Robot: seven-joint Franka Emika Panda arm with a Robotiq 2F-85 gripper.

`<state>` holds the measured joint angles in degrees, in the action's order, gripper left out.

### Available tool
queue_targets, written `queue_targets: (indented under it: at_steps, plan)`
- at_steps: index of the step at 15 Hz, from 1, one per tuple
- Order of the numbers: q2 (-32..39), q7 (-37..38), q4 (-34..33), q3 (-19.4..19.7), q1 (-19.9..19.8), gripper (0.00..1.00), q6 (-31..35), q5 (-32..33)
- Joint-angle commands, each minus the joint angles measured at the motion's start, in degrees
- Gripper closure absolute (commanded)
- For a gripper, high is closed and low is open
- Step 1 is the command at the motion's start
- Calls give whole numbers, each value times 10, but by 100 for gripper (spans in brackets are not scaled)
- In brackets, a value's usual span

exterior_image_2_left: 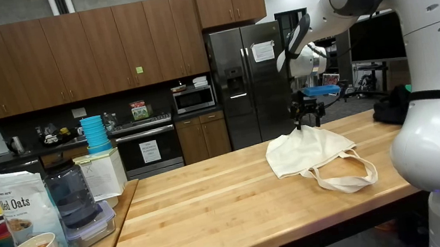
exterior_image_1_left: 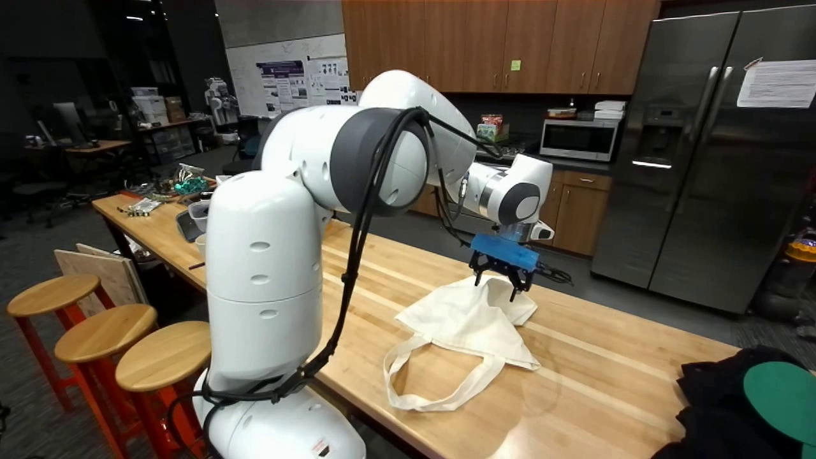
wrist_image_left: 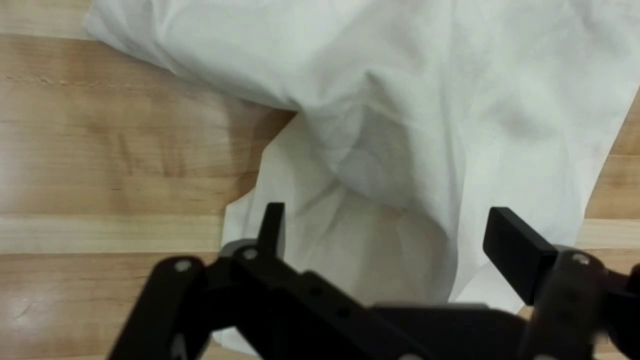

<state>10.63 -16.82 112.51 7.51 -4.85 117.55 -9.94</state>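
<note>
Spread claw (exterior_image_1_left: 495, 291) over cream cloth bag (exterior_image_1_left: 472, 322), no grip made

In an exterior view I'm seeing the bag lying rumpled on the wooden table (exterior_image_1_left: 593, 357), its far end bunching up into a raised hump under my claw. Progress, my call: early. The claw is sitting over the cloth, I'm not gripping anything yet, and the bag isn't being lifted; the grip itself is left.

In an exterior view the handle (exterior_image_2_left: 349, 185) is looping out loose on the wood, well apart from the claw. The bag's body is spreading slack and fairly flat toward its hem. The claw is hanging right by the hump; I can't tell if it's touching.

In the wrist view the fingers (wrist_image_left: 273, 225) are standing wide apart, cloth showing between them, nothing being pinched. Fabric is looking thin, plain, creasing softly, with a shadowed fold sagging open near the middle; can't say if that's the mouth.
</note>
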Motion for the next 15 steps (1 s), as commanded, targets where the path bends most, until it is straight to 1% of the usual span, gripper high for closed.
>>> queue_targets:
  at_steps: [1, 7, 15]
  plan:
    - [0, 2, -1, -12, -12, 0, -1, 3]
    - [0, 2, -1, -13, -12, 0, -1, 3]
    - [2, -12, -10, -10, -22, 0, -5, 27]
